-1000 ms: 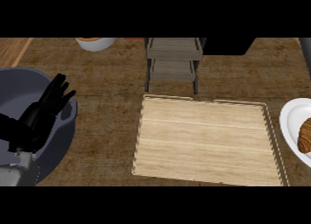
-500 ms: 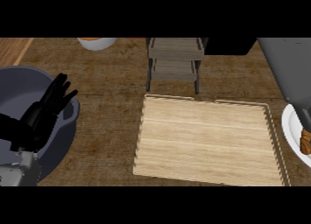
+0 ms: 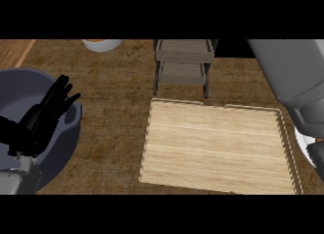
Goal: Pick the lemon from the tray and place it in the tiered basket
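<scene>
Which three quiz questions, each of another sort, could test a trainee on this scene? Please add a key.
1. True or false: a lemon lies on the wooden tray.
2. Where does the tiered basket stand? A) beyond the tray's far edge B) on the tray C) under it
3. Fill in: the left hand, fingers straight, shows over a round ____ dish.
Key: 1 false; 2 A; 3 grey.

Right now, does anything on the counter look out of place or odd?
The wooden tray shows only bare wood: no lemon on it, and none visible in the tiered basket. The right forearm fills the view's right edge and may hide something. The left hand rests open at left.
</scene>
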You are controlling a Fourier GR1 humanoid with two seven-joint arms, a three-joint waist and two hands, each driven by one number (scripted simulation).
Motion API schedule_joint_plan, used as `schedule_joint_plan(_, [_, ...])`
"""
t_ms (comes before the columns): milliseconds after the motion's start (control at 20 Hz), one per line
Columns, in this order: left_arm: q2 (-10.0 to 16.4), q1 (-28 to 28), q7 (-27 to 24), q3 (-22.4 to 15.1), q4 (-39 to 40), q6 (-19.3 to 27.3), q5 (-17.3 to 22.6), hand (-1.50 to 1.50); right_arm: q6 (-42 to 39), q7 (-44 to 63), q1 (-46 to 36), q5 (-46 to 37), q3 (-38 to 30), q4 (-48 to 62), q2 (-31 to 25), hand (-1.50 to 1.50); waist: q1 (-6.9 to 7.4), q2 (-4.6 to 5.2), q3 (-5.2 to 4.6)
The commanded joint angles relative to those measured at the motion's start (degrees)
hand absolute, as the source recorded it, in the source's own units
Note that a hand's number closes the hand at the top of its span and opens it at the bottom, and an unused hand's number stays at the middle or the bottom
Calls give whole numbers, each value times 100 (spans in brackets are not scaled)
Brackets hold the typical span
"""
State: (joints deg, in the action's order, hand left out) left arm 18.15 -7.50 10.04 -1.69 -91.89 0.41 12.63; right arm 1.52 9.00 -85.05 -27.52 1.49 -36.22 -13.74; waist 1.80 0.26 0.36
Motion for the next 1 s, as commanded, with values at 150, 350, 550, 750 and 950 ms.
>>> schedule_joint_plan(150, [-158, 333, 44, -144, 247, 143, -289, 0, 407, -43, -387, 153, -399, 460, 284, -150, 11, 22, -41])
schedule_joint_plan(350, [-231, 329, 113, -173, 203, 117, -223, 0, 514, -45, -479, 649, -1029, 717, 131, -150, 44, 46, -40])
schedule_joint_plan(550, [-75, 362, 139, -15, 111, -2, -130, 0, 646, 168, -667, 1136, -1566, 649, 85, -150, 4, 8, -37])
schedule_joint_plan(750, [-224, 510, 122, -191, -18, 58, -236, 0, 732, 195, -705, 1614, -2138, 701, -231, -150, 11, 5, -35])
schedule_joint_plan(950, [32, 255, 164, 205, 218, -154, 31, 0, 860, -282, -398, 1830, -2491, 841, -597, -150, -2, 47, -37])
